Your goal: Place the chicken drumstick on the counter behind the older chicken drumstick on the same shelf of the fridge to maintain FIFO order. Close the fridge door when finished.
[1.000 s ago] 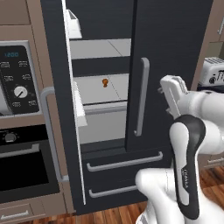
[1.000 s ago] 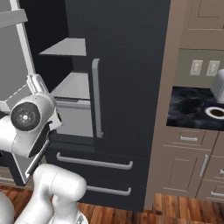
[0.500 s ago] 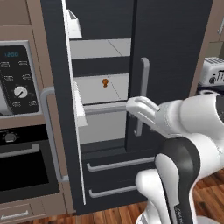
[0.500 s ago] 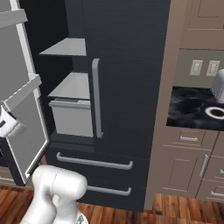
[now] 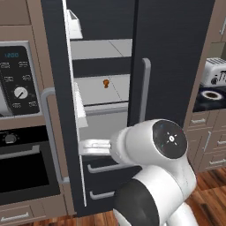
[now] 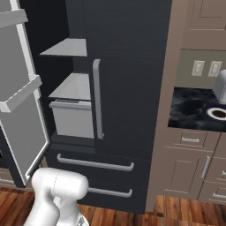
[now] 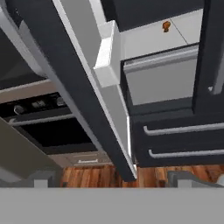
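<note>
fridge (image 5: 176, 39) door ajar (drumstick (image 5: 106, 83) on shelf (image 5: 99, 90))

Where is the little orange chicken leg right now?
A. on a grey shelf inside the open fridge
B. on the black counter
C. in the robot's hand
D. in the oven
A: the chicken leg lies on the grey shelf inside the open fridge.

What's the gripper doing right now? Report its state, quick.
Gripper: open, holding nothing, low in front of the fridge by its open left door.
</note>
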